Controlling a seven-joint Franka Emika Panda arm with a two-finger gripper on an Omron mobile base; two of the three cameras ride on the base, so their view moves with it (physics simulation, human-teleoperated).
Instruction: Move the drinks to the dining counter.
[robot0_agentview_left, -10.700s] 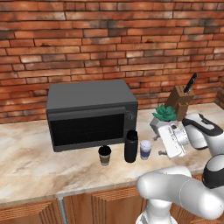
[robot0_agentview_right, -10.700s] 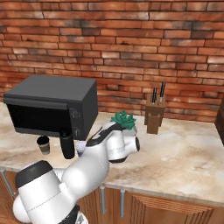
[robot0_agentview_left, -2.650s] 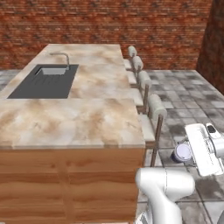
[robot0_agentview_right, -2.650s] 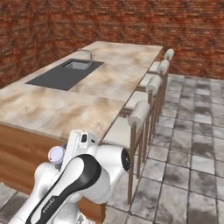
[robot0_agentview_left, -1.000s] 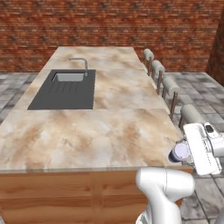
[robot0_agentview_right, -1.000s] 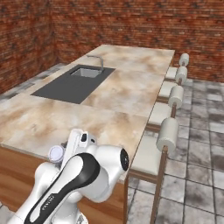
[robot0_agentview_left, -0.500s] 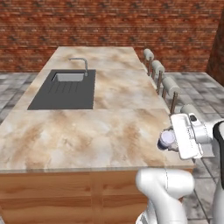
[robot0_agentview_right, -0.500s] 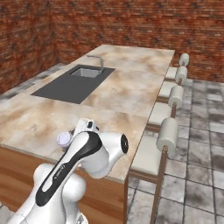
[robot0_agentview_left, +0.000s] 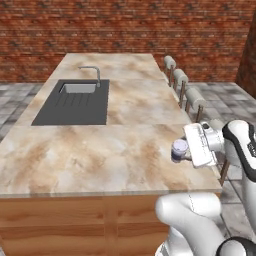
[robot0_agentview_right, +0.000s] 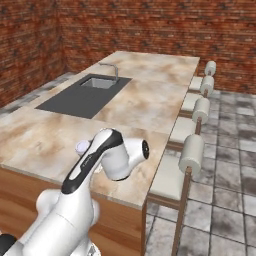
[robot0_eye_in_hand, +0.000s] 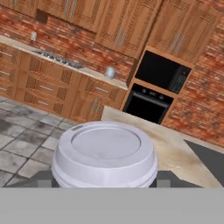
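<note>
- Gripper (robot0_agentview_left: 184, 153): seen at the right centre of the left base view, turned sideways with its white hand body toward the right edge of the frame. Its jaws are closed around the small white cup (robot0_agentview_left: 178, 150); the cup's lid faces the camera and a dark-blue band shows below the lid.
- Small white cup, position: in the left base view it sits over the right-hand end of the dining counter (robot0_agentview_left: 100, 150), near the counter's right edge. Whether its base touches the marble cannot be determined.
- In the right base view, the cup's pale lid (robot0_agentview_right: 82, 146) is visible at the left centre of the frame, just left of the arm's white forearm, above the near part of the counter top (robot0_agentview_right: 145, 102).
- In the hand view, the cup lid (robot0_eye_in_hand: 105, 151) occupies the lower centre of the frame, seen from close range. The finger tips are hidden behind it.
- Dining counter: beige marble top on a wood base, running from the lower frame toward the upper centre in both base views.
- Sink (robot0_agentview_left: 75, 102): dark, inset in the left-centre of the counter in the left base view, with a faucet (robot0_agentview_left: 92, 74) at its far end.
- Stools (robot0_agentview_right: 192, 150): padded, lined along the counter's right side in the right base view.
- Background of the hand view: wooden cabinets and a built-in oven (robot0_eye_in_hand: 148, 105) at the centre right, against a brick wall.
</note>
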